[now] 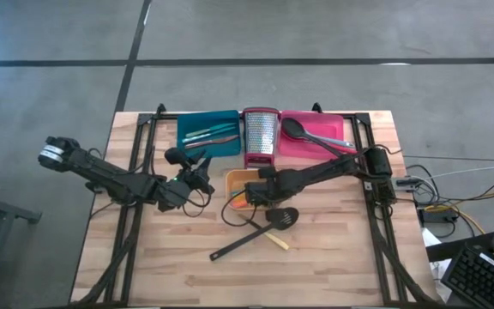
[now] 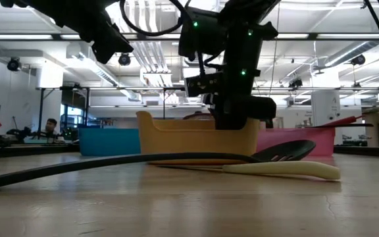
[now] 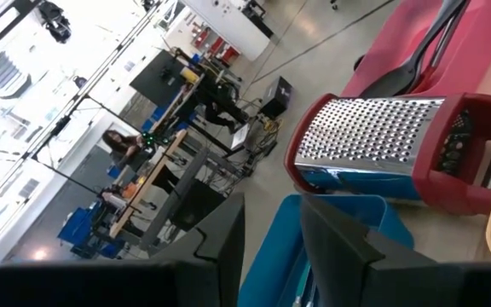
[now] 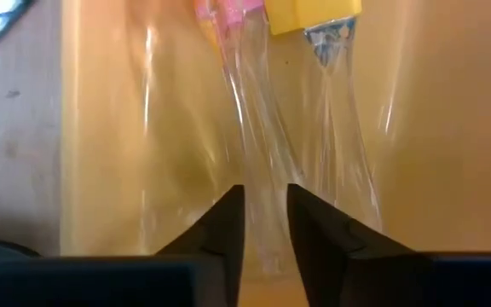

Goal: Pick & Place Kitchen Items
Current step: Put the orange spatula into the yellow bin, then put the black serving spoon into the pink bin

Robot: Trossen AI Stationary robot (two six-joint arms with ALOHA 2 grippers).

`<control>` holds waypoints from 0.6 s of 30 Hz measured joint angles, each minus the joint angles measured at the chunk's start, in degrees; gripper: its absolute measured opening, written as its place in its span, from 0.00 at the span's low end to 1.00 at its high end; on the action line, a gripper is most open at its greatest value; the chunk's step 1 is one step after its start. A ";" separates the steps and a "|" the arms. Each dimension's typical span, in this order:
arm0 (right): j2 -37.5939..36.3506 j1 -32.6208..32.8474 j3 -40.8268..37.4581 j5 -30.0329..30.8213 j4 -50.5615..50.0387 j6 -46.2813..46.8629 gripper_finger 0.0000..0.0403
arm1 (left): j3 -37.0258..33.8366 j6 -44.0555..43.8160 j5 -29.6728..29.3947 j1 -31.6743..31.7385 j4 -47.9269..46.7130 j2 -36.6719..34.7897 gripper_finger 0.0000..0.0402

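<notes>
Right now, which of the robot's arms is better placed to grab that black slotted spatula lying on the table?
The right gripper, probably: it hangs over the orange tray, right beside the slotted spatula. The left gripper sits farther off, near the teal tray.

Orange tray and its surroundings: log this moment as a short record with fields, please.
orange tray: table centre, in front of the steel grater
tray contents: clear-handled tools with pink and yellow ends
right pincer: inside the orange tray, fingers slightly apart, over the clear handles
left pincer: waits near the teal tray, holding nothing visible
teal tray contents: thin green, teal and reddish-brown tools
pink tray: holds a black spoon
loose on table: black slotted spatula, cream-handled utensil
</notes>
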 joint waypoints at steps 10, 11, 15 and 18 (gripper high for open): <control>-0.58 0.11 2.68 -1.19 -0.52 0.11 0.46 | 0.00 -0.13 0.56 0.00 -0.02 0.00 0.30; -0.61 0.11 3.36 -1.16 -1.06 0.18 0.48 | 0.00 -0.13 0.62 0.00 -0.11 0.00 0.30; -0.92 0.22 6.34 -1.09 -4.02 0.83 0.52 | 0.00 -0.15 4.00 -0.05 -0.39 0.02 0.30; -0.95 0.44 9.05 -1.07 -7.80 2.62 0.54 | 0.00 -0.17 10.49 -0.09 -0.77 0.02 0.30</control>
